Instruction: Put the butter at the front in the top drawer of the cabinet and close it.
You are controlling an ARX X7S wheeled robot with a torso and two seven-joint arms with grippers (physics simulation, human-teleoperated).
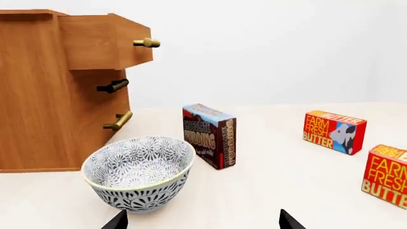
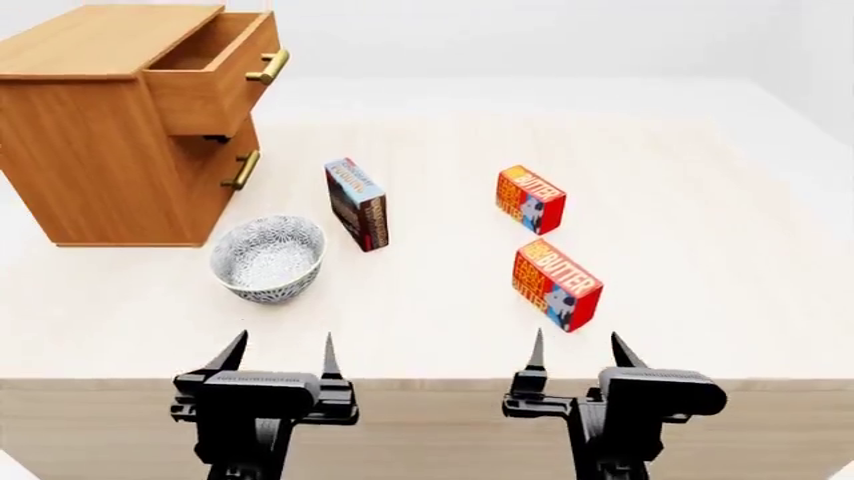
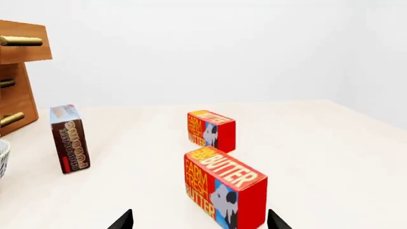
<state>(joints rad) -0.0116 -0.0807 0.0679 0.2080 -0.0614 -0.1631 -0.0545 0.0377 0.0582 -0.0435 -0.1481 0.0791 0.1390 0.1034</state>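
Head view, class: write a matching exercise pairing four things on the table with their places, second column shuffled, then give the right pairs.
Things:
1. bowl
2. pudding box
3. front butter carton
4. top drawer

Places:
A. pulled out of the cabinet
B. nearest the right gripper
C. upright between the bowl and the far butter carton
D. in front of the cabinet, nearest the left gripper

Pairs: 1-D, 2-C, 3-B, 4-A

A white table (no grain, evenly lit) stands before plain white walls, with soft shadows under everything.
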